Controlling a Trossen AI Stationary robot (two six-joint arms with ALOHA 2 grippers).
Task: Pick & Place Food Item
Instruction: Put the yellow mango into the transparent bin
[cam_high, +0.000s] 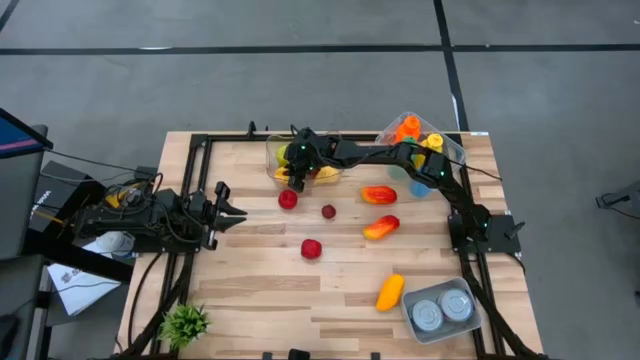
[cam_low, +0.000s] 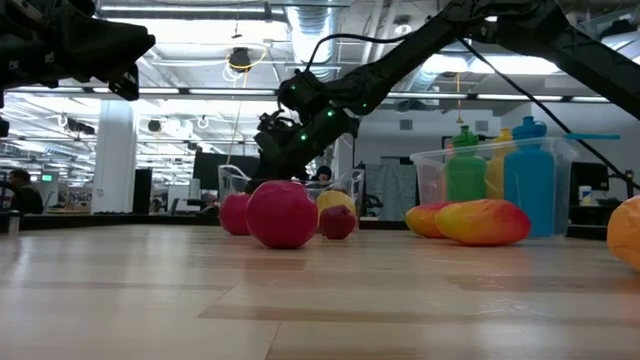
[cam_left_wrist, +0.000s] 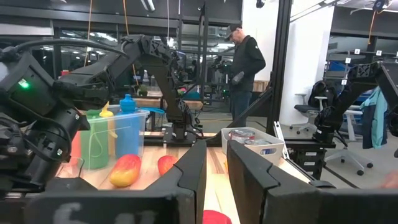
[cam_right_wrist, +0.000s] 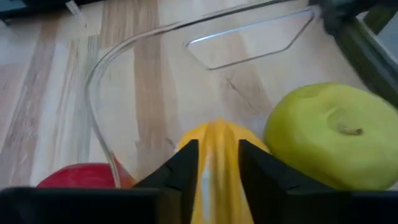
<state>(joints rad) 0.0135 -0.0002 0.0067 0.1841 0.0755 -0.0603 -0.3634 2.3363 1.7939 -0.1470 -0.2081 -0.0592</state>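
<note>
A clear bin (cam_high: 276, 152) stands at the table's far middle. It holds a yellow food item (cam_right_wrist: 217, 134) and a green apple (cam_right_wrist: 329, 134). My right gripper (cam_right_wrist: 217, 158) reaches down into the bin from the right at a slant. It is open by a narrow gap, a finger on either side of the yellow item, which shows through the gap and lies on the bin's floor. A red apple (cam_right_wrist: 81, 175) rests on the table just outside the bin's wall. My left gripper (cam_high: 232, 205) waits at the table's left edge, slightly open with nothing between its fingers. My right gripper's fingers (cam_right_wrist: 186, 165) stand close on either side of the yellow item's near end (cam_right_wrist: 217, 146), coming from above at a slant. Whether they touch it, I cannot tell. The item lies in the bin beside the green apple.
Loose on the table: a red apple (cam_high: 311, 248), a small dark fruit (cam_high: 328, 211), two red-orange fruits (cam_high: 378, 194) (cam_high: 381, 227), an orange item (cam_high: 390, 291). A bin of bottles (cam_high: 420, 135) sits far right, a tray of cans (cam_high: 440, 310) near right, a plant (cam_high: 185, 322) near left.
</note>
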